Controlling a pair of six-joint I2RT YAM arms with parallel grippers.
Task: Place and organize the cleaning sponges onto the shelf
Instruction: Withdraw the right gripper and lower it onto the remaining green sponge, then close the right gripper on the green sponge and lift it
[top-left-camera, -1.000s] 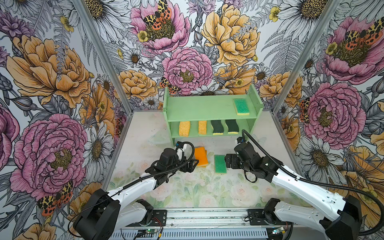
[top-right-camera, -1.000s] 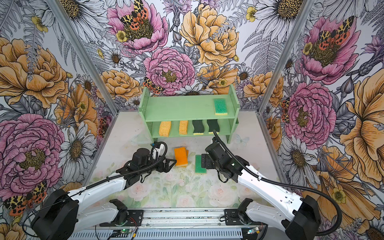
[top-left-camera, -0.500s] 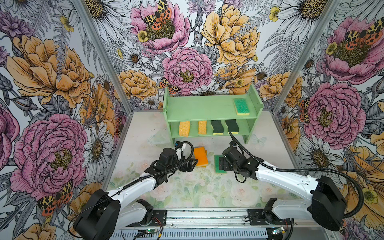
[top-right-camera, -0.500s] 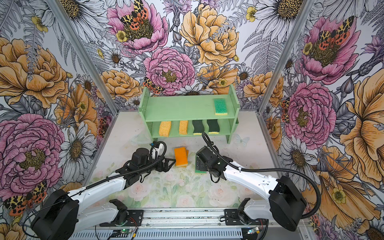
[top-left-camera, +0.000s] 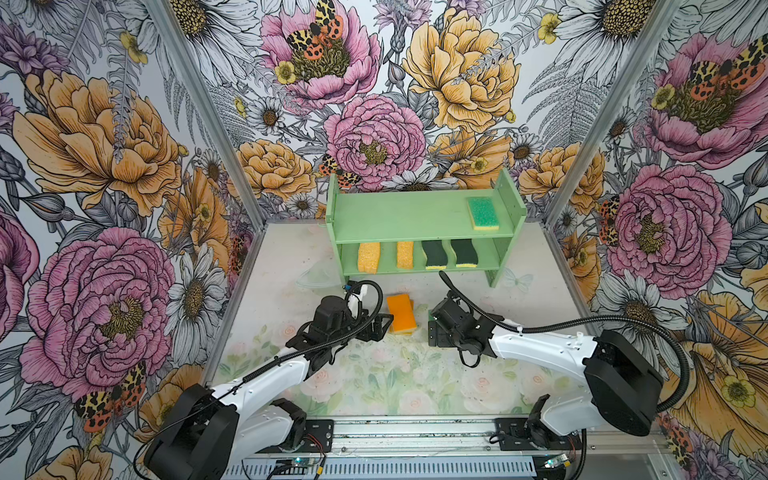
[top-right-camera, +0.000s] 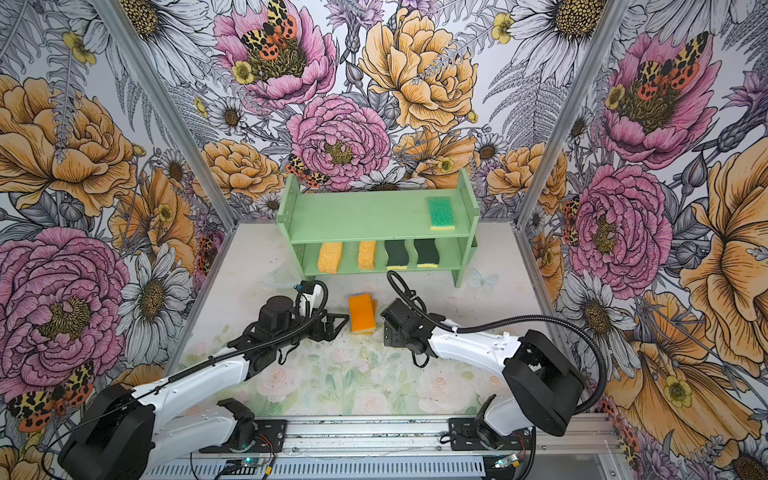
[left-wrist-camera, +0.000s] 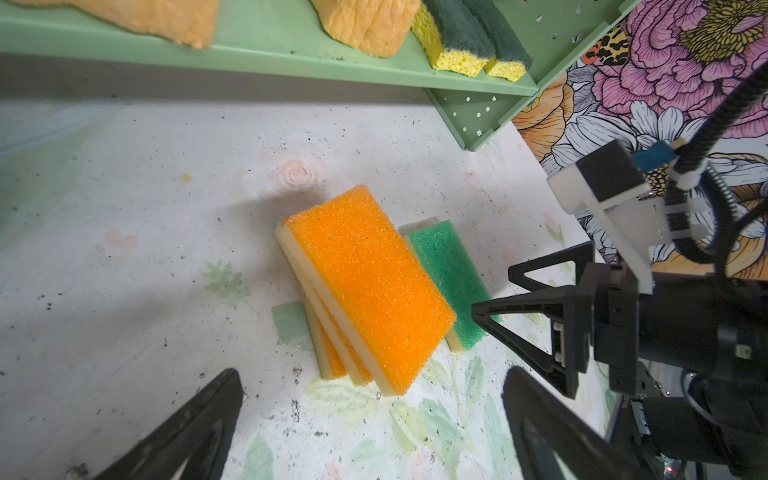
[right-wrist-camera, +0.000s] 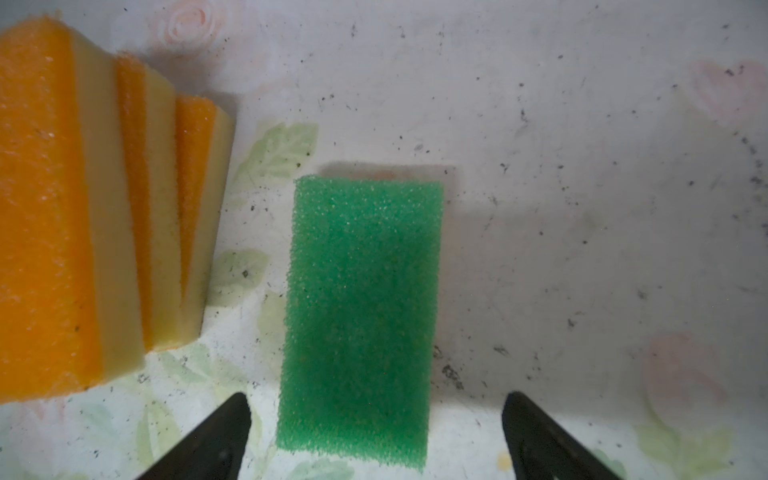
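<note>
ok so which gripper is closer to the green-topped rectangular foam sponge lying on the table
Right. The right gripper is open right above one end of the green-topped sponge. The left gripper, also open, faces the orange-topped sponge stack beside it.

Tabletop (top-left-camera: 374, 386) bore 3 stacked orange sponges (left-wrist-camera: 365, 286) before left claw (left-wrist-camera: 372, 376), green sponge (right-wrist-camera: 359, 316) under right claw (right-wrist-camera: 376, 399), shelf (top-left-camera: 399, 216) beyond held 5 more sponges (top-left-camera: 435, 254).

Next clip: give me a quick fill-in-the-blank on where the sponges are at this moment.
The lower tier of the pale green wooden two-tier shelf holds ____ sponges.
Its upper tier holds exactly ____ green-topped rectangular foam sponge.
The stack of orange-topped yellow-foam sponges on the floral table is ____ sponges high.
The right claw stands open over a flat rectangular sponge whose top is ____.
Missing words: four, one, three, green.
</note>
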